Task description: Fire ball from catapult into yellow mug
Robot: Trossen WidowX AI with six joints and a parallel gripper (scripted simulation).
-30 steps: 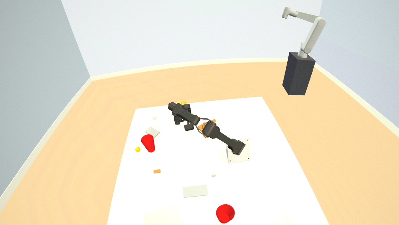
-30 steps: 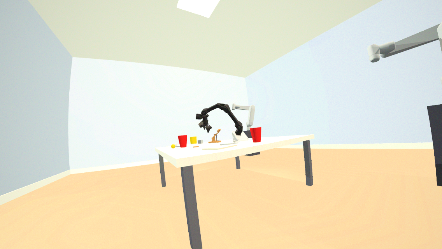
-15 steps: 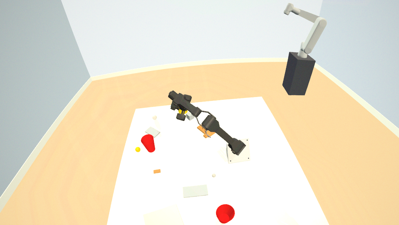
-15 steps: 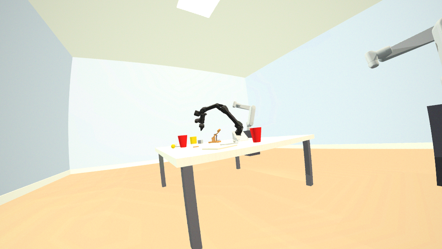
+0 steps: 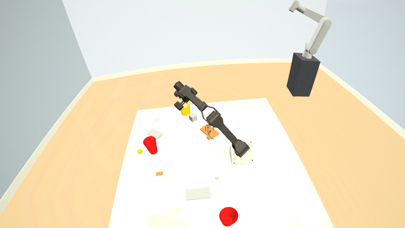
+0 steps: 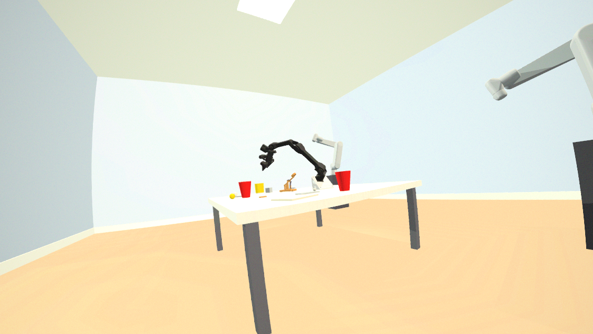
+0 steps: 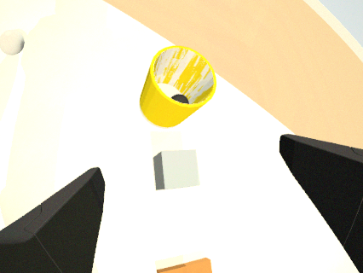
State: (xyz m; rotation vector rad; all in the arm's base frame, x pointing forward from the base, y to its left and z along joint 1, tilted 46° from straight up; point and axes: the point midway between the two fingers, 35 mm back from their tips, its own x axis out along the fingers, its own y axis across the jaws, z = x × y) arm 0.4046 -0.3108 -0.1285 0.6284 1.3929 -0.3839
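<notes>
Mug [image 7: 177, 87], yellow, stands upright near the table's [image 5: 272, 175] far edge; the wrist view looks down into its mouth and shows a small dark ball [image 7: 180, 99] lying on its bottom, against a streaked white and yellow inner wall. A grey cube [image 7: 176, 168] sits just beside the mug, on the side toward the catapult [image 5: 209, 131], whose orange base shows at the bottom of the wrist view. In the top view the catapult stands between the cube and the arm's base plate [image 5: 250, 158], partly under the arm's forearm.

Two red cups are on the table: one [image 5: 150, 144] stands upright near the left edge with a yellow ball [image 5: 139, 151] just beside it, the other [image 5: 228, 216] stands near the front edge with its mouth open and nothing visible inside. Two small white balls lie apart, one [image 5: 156, 119] near the far left corner, one [image 5: 216, 177] in front of the base plate. A small orange block [image 5: 159, 173] and several flat pale tiles [image 5: 198, 193] also lie on the top.

The gripper [image 5: 182, 102] hangs above the mug, fingers spread wide with nothing between them.

No writing or labels can be read on anything.
</notes>
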